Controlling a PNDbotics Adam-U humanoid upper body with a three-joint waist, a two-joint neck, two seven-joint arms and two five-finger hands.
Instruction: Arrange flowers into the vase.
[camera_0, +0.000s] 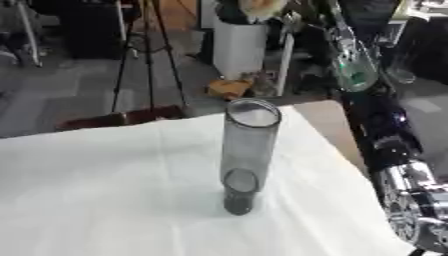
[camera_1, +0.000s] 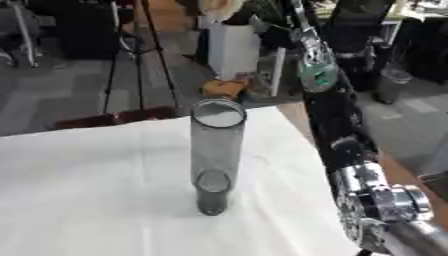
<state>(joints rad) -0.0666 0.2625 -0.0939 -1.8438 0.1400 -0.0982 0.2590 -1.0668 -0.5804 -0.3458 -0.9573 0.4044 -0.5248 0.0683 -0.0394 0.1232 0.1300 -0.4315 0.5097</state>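
vase (camera_0: 248, 155): tall smoky clear tube, upright, empty, mid bench (camera_0: 96, 190) on white cloth | no writing legible | robot hands: right raised, closed; left unseen

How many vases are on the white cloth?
1. The tall, clear grey vase stands upright near the middle of the white cloth, with nothing in it. No other vase shows on the cloth.

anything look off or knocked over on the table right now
Nothing stands out. The clear cylindrical vase stands upright and empty on the white cloth, with no spill or damage visible. The right arm reaches up past the table's far edge toward a pale flower; its hand is in view, closed.
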